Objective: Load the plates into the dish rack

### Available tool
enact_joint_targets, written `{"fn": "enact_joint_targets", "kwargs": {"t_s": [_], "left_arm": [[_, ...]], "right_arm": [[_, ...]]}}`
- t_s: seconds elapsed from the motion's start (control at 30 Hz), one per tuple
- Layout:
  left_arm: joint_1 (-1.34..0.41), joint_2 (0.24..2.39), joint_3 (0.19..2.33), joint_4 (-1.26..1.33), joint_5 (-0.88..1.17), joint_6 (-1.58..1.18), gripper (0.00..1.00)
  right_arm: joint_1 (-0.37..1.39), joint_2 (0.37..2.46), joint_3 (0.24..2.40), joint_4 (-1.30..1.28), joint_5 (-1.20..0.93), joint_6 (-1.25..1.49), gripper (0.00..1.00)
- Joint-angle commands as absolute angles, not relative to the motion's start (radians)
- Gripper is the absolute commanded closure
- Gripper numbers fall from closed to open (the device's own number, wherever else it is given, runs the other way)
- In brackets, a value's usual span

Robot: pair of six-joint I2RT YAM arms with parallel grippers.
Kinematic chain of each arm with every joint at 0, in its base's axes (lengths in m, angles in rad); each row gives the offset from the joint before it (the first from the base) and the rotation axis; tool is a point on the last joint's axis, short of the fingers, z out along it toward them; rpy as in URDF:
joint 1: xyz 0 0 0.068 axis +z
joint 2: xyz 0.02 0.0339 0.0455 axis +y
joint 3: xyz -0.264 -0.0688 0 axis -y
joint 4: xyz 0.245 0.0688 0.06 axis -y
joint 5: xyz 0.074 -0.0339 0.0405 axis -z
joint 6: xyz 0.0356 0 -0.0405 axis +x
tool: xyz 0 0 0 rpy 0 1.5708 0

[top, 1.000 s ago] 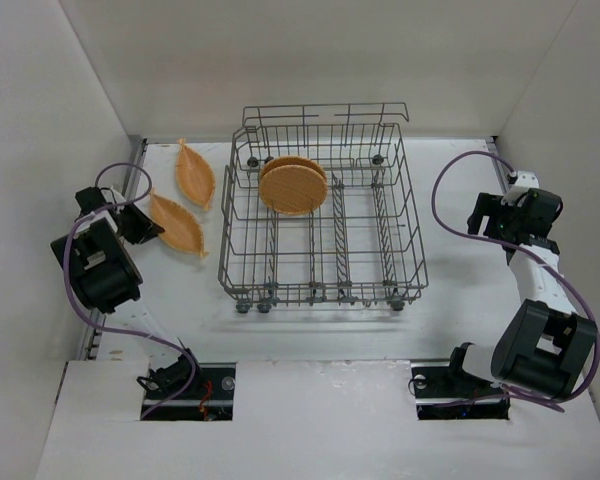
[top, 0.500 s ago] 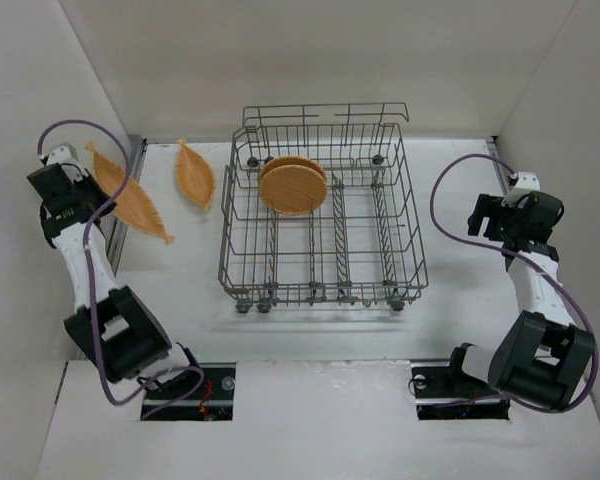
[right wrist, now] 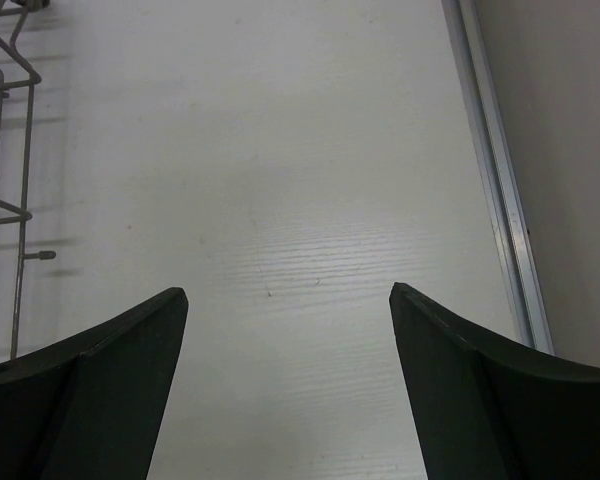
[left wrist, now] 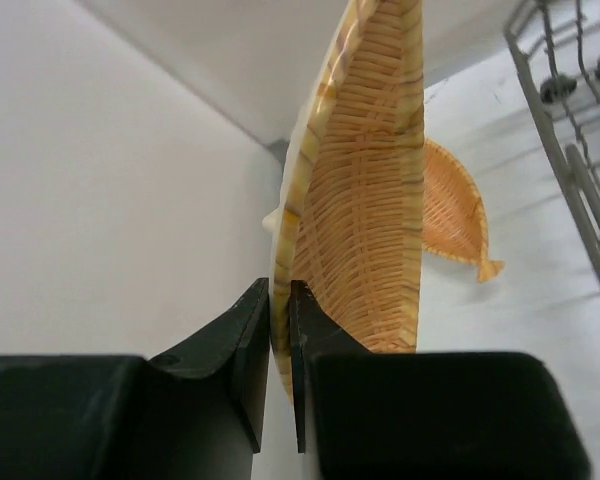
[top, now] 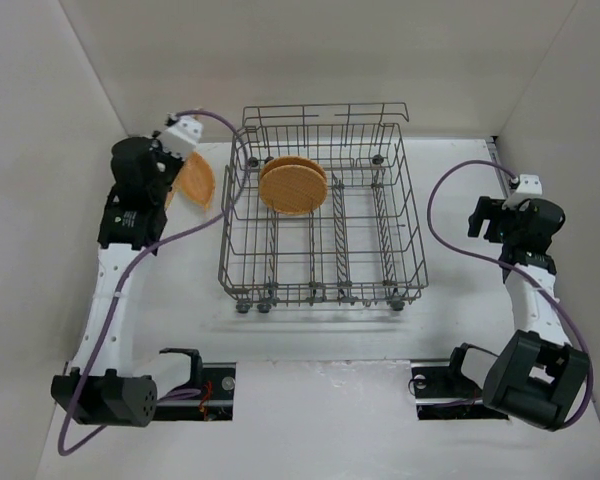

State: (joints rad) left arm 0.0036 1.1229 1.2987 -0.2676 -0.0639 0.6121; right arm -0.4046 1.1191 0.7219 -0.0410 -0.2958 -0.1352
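The left pincer (left wrist: 278, 290) is pinching the held plate (left wrist: 365, 200) by its rim, fingers pressed together on the thin woven edge. It's carrying the plate on edge rather than flat, and my guess is that's so it can drop straight down between the tines of the dish rack (top: 323, 272). The racked plates (top: 293, 185) are already standing upright like that in the rack's 11 o'clock corner. In the top view the left arm is hanging at about 10 o'clock of the rack, just off its left wall. The loose plate (left wrist: 455, 215) is lying flat on the bench (top: 460, 270), at 3 o'clock of the held one in the wrist view, next in line I reckon. The right pincer (right wrist: 285, 292) is sitting spread wide, gripping nothing, over bare bench at 3 o'clock of the rack, probably just parked out of the way. Hard bits: from above the left arm is covering most of the held plate, so only a sliver of it is showing. The racked ones are overlapping, so it's looking like two but I can't swear to it. The wrist view is cutting off the held plate's top and the pincer body is hiding its bottom, so grip depth is anyone's guess.
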Motion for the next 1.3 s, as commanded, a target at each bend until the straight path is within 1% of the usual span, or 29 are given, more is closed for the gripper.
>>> {"fn": "enact_joint_targets", "kwargs": {"t_s": [0.0,0.1,0.17,0.4,0.73,0.9,1.07,1.27], "left_arm": [[-0.15,1.097,1.309,-0.215,-0.167,0.953,0.97],[-0.321,1.081,1.249,-0.161,-0.198,1.145,0.96],[-0.41,1.092,1.233,-0.124,-0.224,1.219,0.96],[-0.591,1.166,1.27,-0.084,-0.227,1.347,0.96],[-0.709,1.273,1.403,-0.095,-0.216,1.382,0.96],[-0.766,1.315,1.436,-0.084,-0.216,1.381,0.95],[-0.818,1.338,1.402,-0.095,-0.215,1.319,0.95],[-0.803,1.336,1.29,-0.095,-0.195,1.188,0.95]], "right_arm": [[-0.397,1.083,0.71,0.038,-0.313,-0.14,0.12],[-0.397,1.078,0.707,0.04,-0.313,-0.14,0.12],[-0.397,1.074,0.703,0.044,-0.31,-0.138,0.12],[-0.395,1.052,0.684,0.061,-0.302,-0.137,0.12],[-0.395,1.039,0.673,0.072,-0.298,-0.133,0.12],[-0.395,1.037,0.672,0.072,-0.299,-0.135,0.12],[-0.395,1.034,0.67,0.074,-0.301,-0.135,0.12],[-0.397,1.025,0.666,0.074,-0.305,-0.133,0.11]]}}
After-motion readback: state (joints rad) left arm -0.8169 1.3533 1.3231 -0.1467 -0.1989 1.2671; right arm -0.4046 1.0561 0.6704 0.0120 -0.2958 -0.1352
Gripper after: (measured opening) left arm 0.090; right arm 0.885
